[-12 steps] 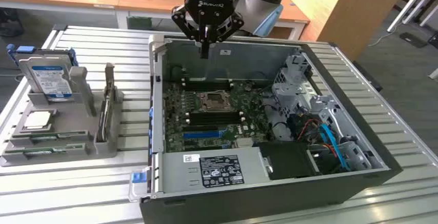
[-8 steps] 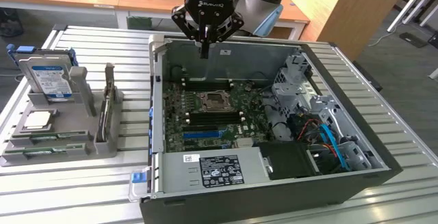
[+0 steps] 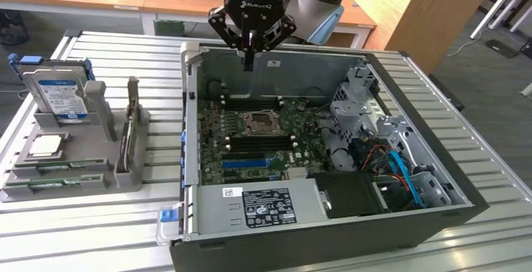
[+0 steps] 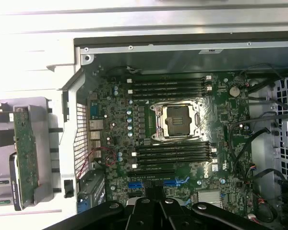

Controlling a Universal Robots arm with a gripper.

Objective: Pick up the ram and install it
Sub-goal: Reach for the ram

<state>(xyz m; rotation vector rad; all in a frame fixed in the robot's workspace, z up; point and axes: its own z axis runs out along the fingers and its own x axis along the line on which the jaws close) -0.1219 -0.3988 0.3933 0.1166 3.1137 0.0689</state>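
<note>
Closest, the open computer case (image 3: pixel 349 238) lies on the table (image 3: pixel 499 178) in the exterior view. The gripper (image 3: pixel 248 66) hangs above its motherboard, jaws closed on nothing, and the ram (image 3: pixel 129 129) stands edgewise in a grey holder (image 3: pixel 83 185) by the table's edge. Wrist view: the ram (image 4: pixel 26 153) sits just outside the case wall.

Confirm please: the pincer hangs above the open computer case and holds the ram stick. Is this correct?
No. The pincer hangs above the open computer case, but it is shut on nothing; the exterior view shows the ram standing in the grey holder beside the case.
</note>
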